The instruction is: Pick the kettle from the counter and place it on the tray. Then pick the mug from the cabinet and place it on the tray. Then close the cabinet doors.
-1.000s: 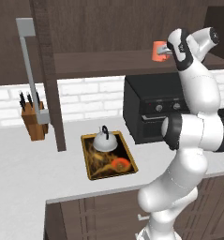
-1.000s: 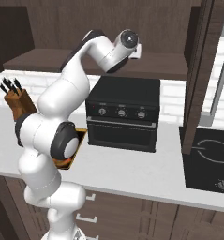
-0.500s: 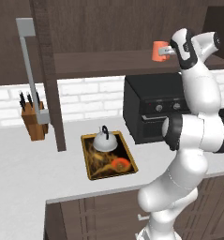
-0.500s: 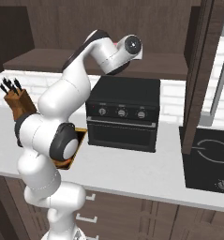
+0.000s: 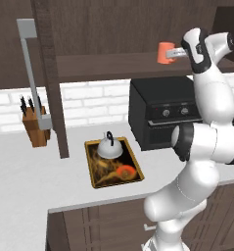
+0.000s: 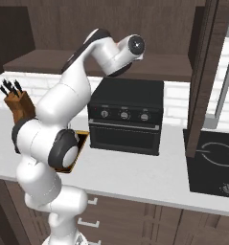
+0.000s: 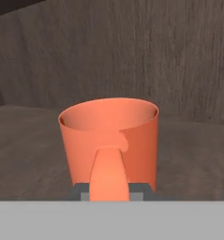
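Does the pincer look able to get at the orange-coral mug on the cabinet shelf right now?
Probably yes: the pincer is already at the orange-coral cylindrical mug, its fingers either side of the loop handle, with nothing on the dark wooden shelf between them.

I can't read any text, labels, brands or numbers here; the oven (image 5: 170, 117) knobs carry no legible markings.

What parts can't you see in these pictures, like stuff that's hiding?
- The mug: right base view, almost wholly behind the arm's wrist.
- The gripper fingertips: hand view, behind the mug's handle and cut off at the bottom.
- The tray: right base view, mostly hidden by the arm's elbow.
- The tray's painted picture: left base view, too small to make out.
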